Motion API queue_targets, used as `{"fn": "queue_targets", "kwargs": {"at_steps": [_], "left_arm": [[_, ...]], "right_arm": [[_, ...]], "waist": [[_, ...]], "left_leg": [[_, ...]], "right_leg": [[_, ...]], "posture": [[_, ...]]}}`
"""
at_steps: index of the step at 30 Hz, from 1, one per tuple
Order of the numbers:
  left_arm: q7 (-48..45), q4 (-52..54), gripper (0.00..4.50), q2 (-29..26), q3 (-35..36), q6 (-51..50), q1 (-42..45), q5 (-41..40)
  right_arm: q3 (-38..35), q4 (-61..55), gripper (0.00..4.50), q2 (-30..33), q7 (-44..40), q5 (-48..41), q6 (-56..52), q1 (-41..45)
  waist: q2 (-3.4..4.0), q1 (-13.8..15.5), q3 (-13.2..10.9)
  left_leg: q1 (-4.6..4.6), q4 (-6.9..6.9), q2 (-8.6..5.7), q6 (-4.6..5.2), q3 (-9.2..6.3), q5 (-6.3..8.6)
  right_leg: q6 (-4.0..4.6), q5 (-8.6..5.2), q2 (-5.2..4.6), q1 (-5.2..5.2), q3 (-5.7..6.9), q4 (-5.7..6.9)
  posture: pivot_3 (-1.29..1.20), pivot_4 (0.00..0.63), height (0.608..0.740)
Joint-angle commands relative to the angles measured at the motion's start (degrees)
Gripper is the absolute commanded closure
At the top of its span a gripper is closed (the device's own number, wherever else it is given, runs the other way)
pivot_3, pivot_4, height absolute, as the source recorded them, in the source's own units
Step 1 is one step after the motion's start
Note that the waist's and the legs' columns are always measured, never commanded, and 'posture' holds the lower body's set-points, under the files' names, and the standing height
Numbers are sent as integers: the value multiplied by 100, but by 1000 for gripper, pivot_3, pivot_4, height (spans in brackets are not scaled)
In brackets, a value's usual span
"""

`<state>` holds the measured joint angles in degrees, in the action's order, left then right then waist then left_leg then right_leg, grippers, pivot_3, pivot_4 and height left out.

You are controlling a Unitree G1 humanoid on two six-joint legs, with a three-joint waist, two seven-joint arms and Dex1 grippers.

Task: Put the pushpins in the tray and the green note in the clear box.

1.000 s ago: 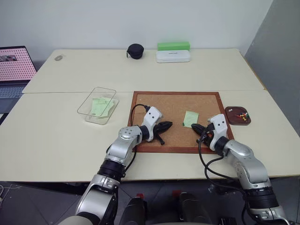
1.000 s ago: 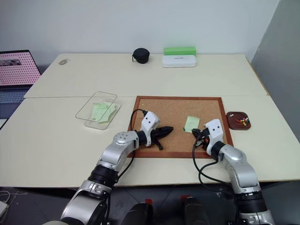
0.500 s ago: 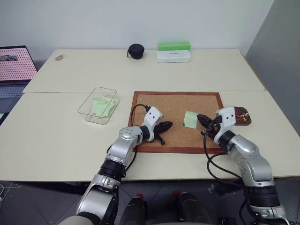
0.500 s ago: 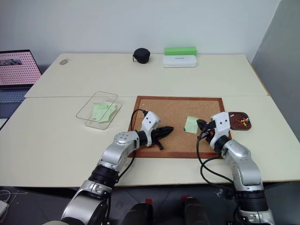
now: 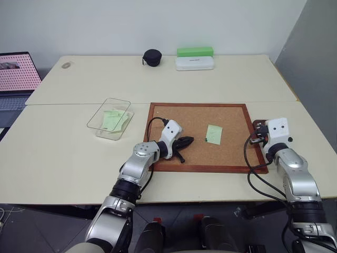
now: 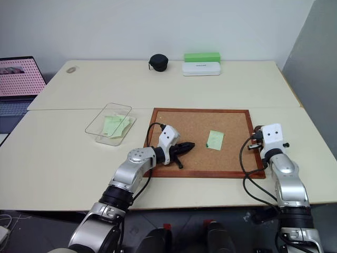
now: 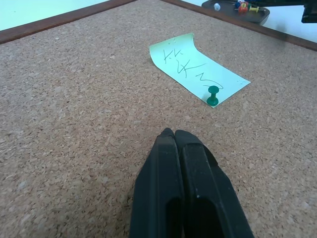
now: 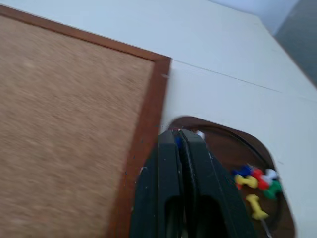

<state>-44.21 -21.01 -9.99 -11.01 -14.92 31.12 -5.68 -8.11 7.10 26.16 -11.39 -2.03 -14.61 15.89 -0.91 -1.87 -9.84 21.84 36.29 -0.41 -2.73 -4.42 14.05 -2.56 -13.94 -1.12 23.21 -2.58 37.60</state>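
Observation:
The green note (image 5: 214, 134) lies on the cork board (image 5: 197, 116), held at one edge by a green pushpin (image 7: 213, 95). My left gripper (image 7: 174, 133) rests shut and empty on the cork, a short way from the note. My right gripper (image 8: 178, 133) is shut over the near rim of the tray (image 8: 223, 131), with a small blue fleck pinched at its tips that looks like a pushpin. Several coloured pushpins (image 8: 255, 178) lie in the tray. The clear box (image 5: 100, 113) stands left of the board with pale green slips inside.
At the table's far edge are a black round pouch (image 5: 152, 57), a bright green box (image 5: 195, 51) and a white case (image 5: 195, 63). A laptop (image 5: 16, 74) stands at the far left. The tray sits just off the board's right frame.
My right gripper has swung right, from beside the green note to over the tray, and turned as it went. The left gripper and the note have stayed put.

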Motion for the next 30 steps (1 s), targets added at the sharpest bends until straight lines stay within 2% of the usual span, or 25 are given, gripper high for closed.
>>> {"fn": "queue_targets", "kwargs": {"at_steps": [1,5,7,8,23,30], "left_arm": [[29,-184,4500,31,-111,-63,-50,71],[19,-185,4500,20,-118,-48,-55,85],[14,-192,4500,9,-120,-35,-58,93],[12,-195,4500,7,-119,-33,-57,94],[40,-161,4500,21,-112,-29,-84,105],[31,-139,4500,32,-129,-38,-99,101]], "right_arm": [[-41,177,4432,175,198,316,360,266],[6,464,4432,212,178,425,489,388],[17,597,4020,226,196,478,538,433],[22,648,3964,233,195,500,560,452],[-42,867,893,285,258,683,655,528],[-50,848,893,287,279,738,604,505]], "waist": [[0,1,0],[0,2,0],[0,2,0],[0,2,0],[0,2,0],[0,2,0]], "left_leg": [[0,0,-1,0,0,0],[0,0,0,0,0,0],[1,0,-1,0,0,0],[2,0,-1,0,0,0],[1,0,0,0,0,0],[1,0,0,0,0,0]], "right_leg": [[0,0,0,0,-1,0],[0,0,0,0,0,0],[0,0,0,0,0,0],[0,0,0,0,0,-1],[0,0,0,0,-1,0],[0,0,-1,0,0,0]], "posture": [[0,150,740],[0,150,740],[0,150,740],[0,150,740],[0,150,740],[0,150,740]]}}
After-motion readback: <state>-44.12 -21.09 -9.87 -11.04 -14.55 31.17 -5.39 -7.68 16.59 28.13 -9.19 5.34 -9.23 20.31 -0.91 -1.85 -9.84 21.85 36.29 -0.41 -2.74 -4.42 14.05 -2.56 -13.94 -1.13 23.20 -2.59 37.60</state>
